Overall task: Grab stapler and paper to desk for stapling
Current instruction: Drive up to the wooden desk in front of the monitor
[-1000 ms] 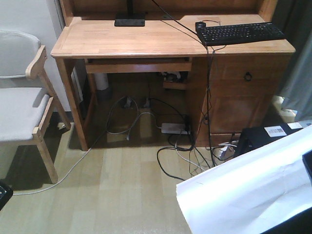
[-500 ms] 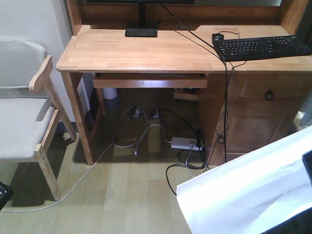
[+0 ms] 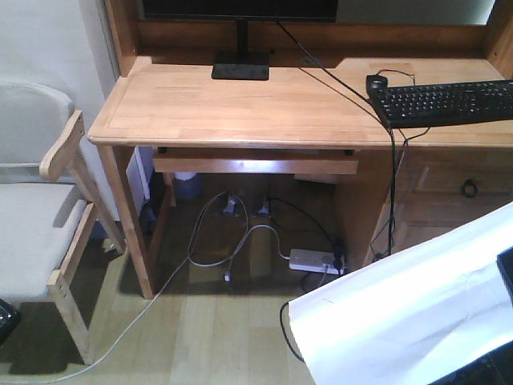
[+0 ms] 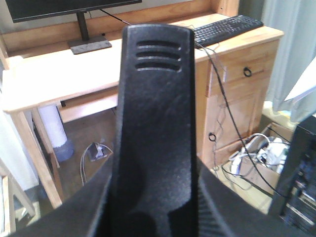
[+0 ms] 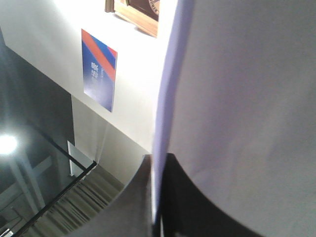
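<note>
A black stapler with three slots near its tip fills the left wrist view, and my left gripper is shut on it with a dark finger on each side. The white paper hangs across the lower right of the front view. My right gripper is shut on the edge of the paper, which covers most of that view. The light-wood desk stands ahead, and the left wrist view shows the desk beyond the stapler.
On the desk are a black keyboard, a mouse and a monitor stand. A chair stands at the left. Cables and a power strip lie under the desk, beside a drawer unit.
The desk has grown larger and shifted right in the front view, so the base has come closer. The paper keeps its place in the frame.
</note>
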`<state>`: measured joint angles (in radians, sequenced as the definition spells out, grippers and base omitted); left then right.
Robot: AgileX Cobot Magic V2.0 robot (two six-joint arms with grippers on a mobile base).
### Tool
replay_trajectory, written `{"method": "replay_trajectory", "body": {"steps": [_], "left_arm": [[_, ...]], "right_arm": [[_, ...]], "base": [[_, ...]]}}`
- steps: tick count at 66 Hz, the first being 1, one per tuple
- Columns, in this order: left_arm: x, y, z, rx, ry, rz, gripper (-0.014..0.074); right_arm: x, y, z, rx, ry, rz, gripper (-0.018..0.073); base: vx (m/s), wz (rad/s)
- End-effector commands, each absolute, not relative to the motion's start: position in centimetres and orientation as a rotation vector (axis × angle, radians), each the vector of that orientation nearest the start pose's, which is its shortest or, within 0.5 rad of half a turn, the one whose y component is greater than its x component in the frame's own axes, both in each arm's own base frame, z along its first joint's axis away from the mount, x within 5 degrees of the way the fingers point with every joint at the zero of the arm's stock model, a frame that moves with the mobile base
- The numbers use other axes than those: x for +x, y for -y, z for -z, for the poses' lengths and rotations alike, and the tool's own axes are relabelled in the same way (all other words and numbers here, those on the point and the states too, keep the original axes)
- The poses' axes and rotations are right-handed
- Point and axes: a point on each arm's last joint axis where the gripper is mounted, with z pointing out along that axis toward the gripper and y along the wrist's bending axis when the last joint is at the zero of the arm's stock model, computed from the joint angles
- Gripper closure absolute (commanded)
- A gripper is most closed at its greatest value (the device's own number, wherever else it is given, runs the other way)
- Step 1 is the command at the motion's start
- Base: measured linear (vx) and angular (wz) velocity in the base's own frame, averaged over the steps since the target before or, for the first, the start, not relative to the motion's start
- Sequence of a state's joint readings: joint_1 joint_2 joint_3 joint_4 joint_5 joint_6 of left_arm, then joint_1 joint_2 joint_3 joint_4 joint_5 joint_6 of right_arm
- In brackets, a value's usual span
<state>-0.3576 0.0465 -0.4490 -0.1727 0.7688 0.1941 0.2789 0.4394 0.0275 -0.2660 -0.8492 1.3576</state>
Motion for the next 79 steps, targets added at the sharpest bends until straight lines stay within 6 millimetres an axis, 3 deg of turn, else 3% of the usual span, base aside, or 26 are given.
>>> {"method": "replay_trajectory", "body": {"steps": [1, 79], "left_arm": [[1.42, 1.64, -30.67, 0.419, -1.668, 0.34, 0.0603], [1.42, 1.64, -30.67, 0.419, -1.668, 0.34, 0.0603]], "right_arm": [[7.16, -4.02, -24.76, 0.328, -1.143, -1.423, 0.0561], [7.16, -4.02, -24.76, 0.328, -1.143, -1.423, 0.0561]], "base": [[0.26, -0.04], [0.21, -0.03]]}}
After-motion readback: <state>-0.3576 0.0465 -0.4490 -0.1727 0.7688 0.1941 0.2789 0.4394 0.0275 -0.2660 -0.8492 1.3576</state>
